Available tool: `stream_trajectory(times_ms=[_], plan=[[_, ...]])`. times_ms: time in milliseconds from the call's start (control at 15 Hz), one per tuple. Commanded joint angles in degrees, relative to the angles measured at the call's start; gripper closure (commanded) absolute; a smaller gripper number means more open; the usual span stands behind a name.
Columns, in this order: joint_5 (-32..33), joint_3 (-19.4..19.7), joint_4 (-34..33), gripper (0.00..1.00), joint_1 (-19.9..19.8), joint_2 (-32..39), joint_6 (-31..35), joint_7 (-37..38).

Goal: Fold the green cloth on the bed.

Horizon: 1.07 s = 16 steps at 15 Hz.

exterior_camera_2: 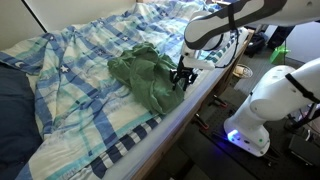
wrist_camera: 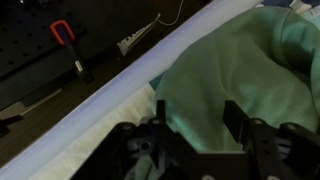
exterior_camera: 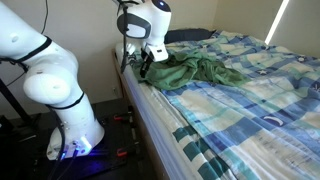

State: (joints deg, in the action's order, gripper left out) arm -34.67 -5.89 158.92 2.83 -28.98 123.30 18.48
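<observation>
The green cloth (exterior_camera: pixel 193 71) lies rumpled near the edge of the bed (exterior_camera: pixel 250 100), which has a blue, white and green checked cover. It also shows in the other exterior view (exterior_camera_2: pixel 145 75) and covers the right part of the wrist view (wrist_camera: pixel 250 70). My gripper (exterior_camera: pixel 146 62) hangs at the cloth's end nearest the bed edge, also seen in the exterior view (exterior_camera_2: pixel 181 78). In the wrist view the two fingers (wrist_camera: pixel 195 122) are spread apart just over the green fabric, with cloth between them but not pinched.
A dark navy pillow (exterior_camera_2: pixel 14 110) lies at the head of the bed, also seen in an exterior view (exterior_camera: pixel 190 36). The robot base (exterior_camera_2: pixel 255 120) stands beside the bed. On the floor below lie a white power strip (wrist_camera: pixel 135 38) and a red-handled tool (wrist_camera: pixel 63 35).
</observation>
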Motion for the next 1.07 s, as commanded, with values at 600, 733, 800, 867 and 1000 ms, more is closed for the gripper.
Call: stream_trajectory(times_ms=[600,733,800,867,1000], plan=[[0.0,0.2,0.3,0.98,0.4,-2.4,1.1,0.2],[-0.2,0.2,-0.6,0.98,0.6,-3.5,1.7,0.1],[-0.5,0.2,-1.5,0.98,0.8,-4.0,2.0,-0.1],[-0.5,0.0,-2.2,0.98,1.0,-4.4,2.4,-0.2],[-0.4,-0.2,-4.4,0.98,1.6,-4.6,3.3,-0.4]])
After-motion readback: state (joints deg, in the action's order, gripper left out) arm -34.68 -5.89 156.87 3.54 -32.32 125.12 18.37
